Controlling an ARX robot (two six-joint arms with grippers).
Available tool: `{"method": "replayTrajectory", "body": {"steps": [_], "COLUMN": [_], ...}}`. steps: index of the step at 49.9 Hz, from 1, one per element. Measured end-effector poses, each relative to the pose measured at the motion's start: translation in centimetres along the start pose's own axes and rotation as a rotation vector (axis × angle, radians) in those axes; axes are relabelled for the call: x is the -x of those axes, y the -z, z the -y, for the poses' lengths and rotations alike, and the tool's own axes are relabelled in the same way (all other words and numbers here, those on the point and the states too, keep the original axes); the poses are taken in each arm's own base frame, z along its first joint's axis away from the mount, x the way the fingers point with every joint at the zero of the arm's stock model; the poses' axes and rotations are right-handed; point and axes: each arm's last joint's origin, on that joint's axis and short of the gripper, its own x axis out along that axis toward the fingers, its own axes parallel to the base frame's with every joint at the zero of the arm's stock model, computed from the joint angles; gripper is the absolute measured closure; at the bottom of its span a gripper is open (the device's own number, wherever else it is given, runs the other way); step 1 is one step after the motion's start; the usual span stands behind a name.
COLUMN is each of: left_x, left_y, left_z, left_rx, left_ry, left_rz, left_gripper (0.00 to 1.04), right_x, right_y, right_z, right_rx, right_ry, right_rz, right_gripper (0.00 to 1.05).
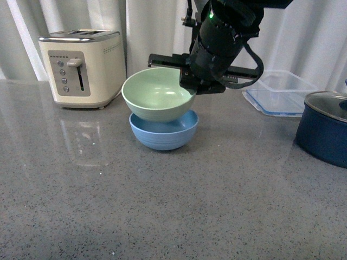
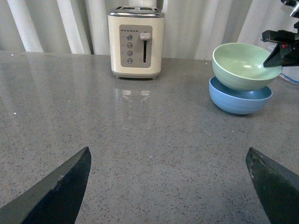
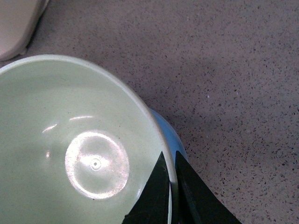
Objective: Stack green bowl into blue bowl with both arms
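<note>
The pale green bowl hangs tilted just above the blue bowl, partly nested over it. My right gripper is shut on the green bowl's right rim, one finger inside and one outside. In the right wrist view the green bowl fills the lower left of the picture, the gripper pinches its rim, and a sliver of the blue bowl shows beneath. The left wrist view shows both bowls far off, green bowl over blue bowl. My left gripper is open over bare counter, far from them.
A cream toaster stands at the back left on the grey speckled counter. A clear plastic container lies at the back right. A dark navy pot with a glass lid sits at the right edge.
</note>
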Motion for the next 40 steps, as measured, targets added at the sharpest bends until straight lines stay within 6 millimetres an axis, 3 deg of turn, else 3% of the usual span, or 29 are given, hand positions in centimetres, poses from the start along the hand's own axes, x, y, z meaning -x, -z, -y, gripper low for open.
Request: {"method": "replayTrajectory", "body": {"steps": [11, 22, 28, 34, 40], "left_x": [0.0, 0.0, 0.0, 0.0, 0.0], "left_y": [0.0, 0.0, 0.0, 0.0, 0.0], "left_z": [0.0, 0.0, 0.0, 0.0, 0.0], "left_rx": [0.000, 0.000, 0.000, 0.000, 0.000], "left_ry": [0.000, 0.000, 0.000, 0.000, 0.001], "left_rz": [0.000, 0.000, 0.000, 0.000, 0.000], "left_gripper": [0.07, 0.07, 0.07, 0.07, 0.07], "right_x": [-1.5, -0.4, 2.2, 6.3, 10.6], "right_y": [0.5, 0.0, -1.2, -1.9, -1.1], "right_z": [0.5, 1.4, 3.1, 5.6, 8.3], "right_rx": [-0.001, -0.036, -0.097, -0.123, -0.047], "right_ry": [0.025, 0.008, -0.089, -0.176, 0.045], "right_rz": [-0.033, 0.004, 0.125, 0.394, 0.735], "right_gripper": [1.04, 0.62, 0.41, 0.24, 0.41]}}
